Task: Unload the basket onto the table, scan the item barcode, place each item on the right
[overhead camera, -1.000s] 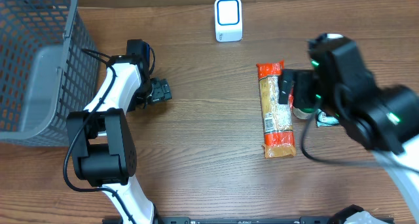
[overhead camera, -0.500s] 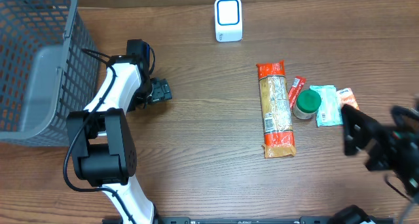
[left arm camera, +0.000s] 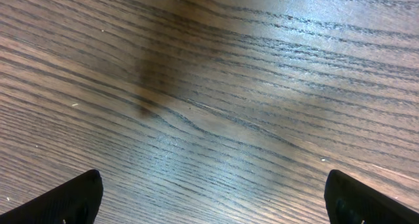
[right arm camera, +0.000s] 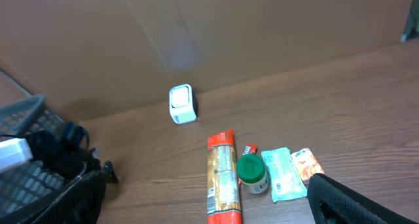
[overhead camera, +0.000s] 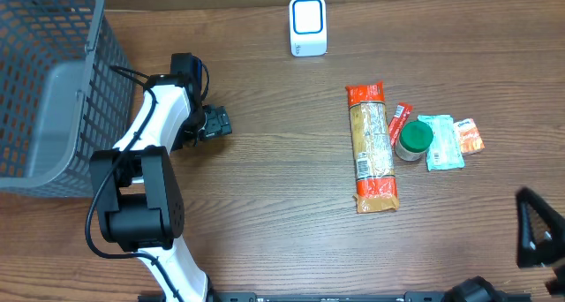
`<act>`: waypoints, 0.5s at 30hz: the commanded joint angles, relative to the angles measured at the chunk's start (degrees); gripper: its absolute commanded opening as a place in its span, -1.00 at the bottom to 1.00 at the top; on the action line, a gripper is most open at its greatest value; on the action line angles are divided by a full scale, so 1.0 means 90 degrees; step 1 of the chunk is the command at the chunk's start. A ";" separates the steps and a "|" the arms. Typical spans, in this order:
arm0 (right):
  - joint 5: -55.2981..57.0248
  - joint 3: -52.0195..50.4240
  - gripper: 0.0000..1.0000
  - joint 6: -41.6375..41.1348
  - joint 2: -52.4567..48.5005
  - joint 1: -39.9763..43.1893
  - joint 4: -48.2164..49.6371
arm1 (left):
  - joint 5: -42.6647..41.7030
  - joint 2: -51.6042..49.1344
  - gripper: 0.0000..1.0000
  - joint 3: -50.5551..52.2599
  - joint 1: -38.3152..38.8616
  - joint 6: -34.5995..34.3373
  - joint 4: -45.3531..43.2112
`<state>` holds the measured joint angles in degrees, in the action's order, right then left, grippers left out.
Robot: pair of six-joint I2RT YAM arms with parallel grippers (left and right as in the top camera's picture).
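Orange-ended pasta packet [overhead camera: 372,148] lies on the worktop [overhead camera: 265,205] beside a green-lidded jar [overhead camera: 413,139], left tool [overhead camera: 214,123] and right tool [overhead camera: 536,230] spread empty, so your sloppy grab may drag the jar or cover the barcode.

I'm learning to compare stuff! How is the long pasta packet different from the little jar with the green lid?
The pasta packet is long and lies flat; the jar is short, round and stands upright. The packet has red ends; the jar has a green lid. The packet is far bigger than the jar. Both sit on the wooden table.
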<state>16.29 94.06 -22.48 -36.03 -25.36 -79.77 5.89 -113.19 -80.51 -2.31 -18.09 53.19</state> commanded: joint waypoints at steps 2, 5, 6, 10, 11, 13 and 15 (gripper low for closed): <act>-0.0005 0.0000 1.00 0.0056 0.0391 0.0090 -0.0114 | 0.0075 0.0007 1.00 -0.0061 -0.0015 -0.0087 0.0007; 0.0022 -0.0007 1.00 0.0070 0.0476 0.0248 -0.0364 | 0.0075 0.0007 0.99 -0.0061 -0.0015 -0.0087 0.0007; 0.0022 -0.0027 1.00 0.0070 0.0488 0.0328 -0.0447 | 0.0075 0.0007 1.00 -0.0061 -0.0015 -0.0087 0.0010; 0.0019 -0.0248 1.00 0.0163 0.0556 0.0641 -0.0488 | 0.0075 0.0007 0.99 -0.0061 -0.0015 -0.0087 0.0007; 0.0017 -0.0328 1.00 0.0163 0.0585 0.0707 -0.0466 | 0.0075 0.0007 0.99 -0.0061 -0.0015 -0.0087 0.0010; 0.0012 -0.0789 1.00 0.0163 0.0831 0.0894 -0.0175 | 0.0075 0.0007 1.00 -0.0061 -0.0015 -0.0087 0.0007; -0.0007 -0.1251 1.00 0.0163 0.1107 0.0942 0.0180 | 0.0075 0.0007 0.99 -0.0061 -0.0015 -0.0087 0.0010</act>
<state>16.36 87.90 -21.67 -29.87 -18.04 -80.93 5.89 -113.19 -80.51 -2.28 -18.09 53.19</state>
